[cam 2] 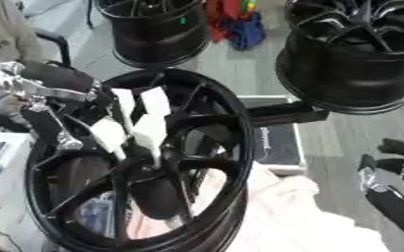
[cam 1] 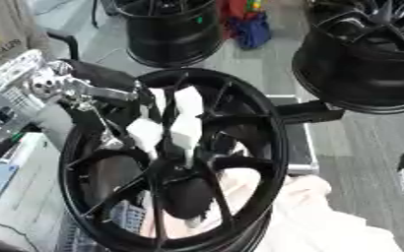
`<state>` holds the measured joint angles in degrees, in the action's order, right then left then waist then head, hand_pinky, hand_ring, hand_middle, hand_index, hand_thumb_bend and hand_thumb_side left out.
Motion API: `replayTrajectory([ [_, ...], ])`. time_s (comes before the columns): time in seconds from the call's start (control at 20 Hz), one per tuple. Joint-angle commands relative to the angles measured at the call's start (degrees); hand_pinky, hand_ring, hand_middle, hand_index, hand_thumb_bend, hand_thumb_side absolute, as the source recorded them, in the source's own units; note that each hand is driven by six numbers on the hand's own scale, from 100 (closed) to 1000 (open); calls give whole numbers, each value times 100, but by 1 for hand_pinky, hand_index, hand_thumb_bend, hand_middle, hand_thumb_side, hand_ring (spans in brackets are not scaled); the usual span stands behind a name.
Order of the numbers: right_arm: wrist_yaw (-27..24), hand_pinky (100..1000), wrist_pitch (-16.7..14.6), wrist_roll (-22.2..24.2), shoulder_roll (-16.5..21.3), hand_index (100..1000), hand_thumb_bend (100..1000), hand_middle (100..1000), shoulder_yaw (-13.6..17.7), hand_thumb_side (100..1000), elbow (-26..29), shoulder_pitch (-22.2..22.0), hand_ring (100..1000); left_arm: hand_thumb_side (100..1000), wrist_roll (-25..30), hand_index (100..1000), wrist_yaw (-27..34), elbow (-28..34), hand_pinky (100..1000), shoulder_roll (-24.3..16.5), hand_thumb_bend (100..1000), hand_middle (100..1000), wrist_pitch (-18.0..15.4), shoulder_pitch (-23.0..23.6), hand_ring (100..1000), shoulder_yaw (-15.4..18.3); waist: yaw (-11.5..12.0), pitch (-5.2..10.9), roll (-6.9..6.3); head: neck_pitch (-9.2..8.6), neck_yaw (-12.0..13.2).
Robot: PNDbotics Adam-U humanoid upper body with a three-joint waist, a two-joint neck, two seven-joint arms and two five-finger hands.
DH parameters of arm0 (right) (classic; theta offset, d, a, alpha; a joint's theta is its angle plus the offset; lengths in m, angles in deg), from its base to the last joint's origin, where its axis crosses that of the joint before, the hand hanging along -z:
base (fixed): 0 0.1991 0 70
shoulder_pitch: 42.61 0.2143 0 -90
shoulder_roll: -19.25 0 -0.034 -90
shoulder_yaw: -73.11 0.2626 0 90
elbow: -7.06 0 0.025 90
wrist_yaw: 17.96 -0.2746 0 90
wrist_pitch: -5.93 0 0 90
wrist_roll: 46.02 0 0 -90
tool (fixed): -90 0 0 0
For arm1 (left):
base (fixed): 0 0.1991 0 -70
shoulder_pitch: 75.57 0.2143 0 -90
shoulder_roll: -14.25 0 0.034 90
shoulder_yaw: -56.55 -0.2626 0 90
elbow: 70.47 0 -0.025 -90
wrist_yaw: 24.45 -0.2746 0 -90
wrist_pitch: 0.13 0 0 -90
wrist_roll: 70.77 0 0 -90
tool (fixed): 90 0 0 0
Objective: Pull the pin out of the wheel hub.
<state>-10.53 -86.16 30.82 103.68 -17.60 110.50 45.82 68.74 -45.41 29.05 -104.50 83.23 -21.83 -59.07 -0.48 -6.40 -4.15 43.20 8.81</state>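
Two hands show, and only the left one is at work. The left hand (cam 1: pixel 167 125) comes in from the upper left on a silver and black arm (cam 1: pixel 67 86); its black and silver fingers (cam 1: pixel 186 129) are spread apart and point down and slightly right toward the middle of the wheel hub (cam 1: pixel 175 162). They are open at the left of something at the hub's centre, but whether that is the pin cannot be made out; no pin shows clearly, so its axis cannot be told.

The wheel hub is black with thin spokes (cam 1: pixel 218 197) spreading from the centre, and it lies tilted, its open face turned up toward the camera, its rim (cam 1: pixel 270 142) running from upper left to lower right. A pale cloth (cam 1: pixel 326 221) lies under and beside its lower right edge.

At the right edge of the right eye view the right hand (cam 2: pixel 395 192) shows in part, black with silver, well apart from the hub; whether its fingers are curled cannot be told.

Two more black wheels (cam 1: pixel 360 54) stand on the grey floor behind.
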Motion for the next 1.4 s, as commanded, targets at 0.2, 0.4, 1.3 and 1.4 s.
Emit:
replayTrajectory([
  [0.2,-9,725,-29,3,110,742,221,653,16,100,51,34,593,109,-17,815,2,-79,523,-7,239,712,10,-30,585,-54,-20,68,9,-71,-28],
  [0.4,-10,725,-30,2,107,742,221,653,17,100,47,32,593,102,13,815,-14,-179,523,47,233,713,-7,5,586,-109,-26,67,8,-62,-39],
  [1.3,-6,725,-23,-3,109,742,221,653,30,100,50,29,593,100,-461,644,99,74,365,-167,100,496,-47,-16,416,253,-1,68,29,-85,-50],
  [1.4,-5,725,-22,-3,111,742,221,653,30,100,46,28,593,100,-497,647,158,214,368,-248,100,498,-7,-55,418,359,6,72,25,-79,-52],
])
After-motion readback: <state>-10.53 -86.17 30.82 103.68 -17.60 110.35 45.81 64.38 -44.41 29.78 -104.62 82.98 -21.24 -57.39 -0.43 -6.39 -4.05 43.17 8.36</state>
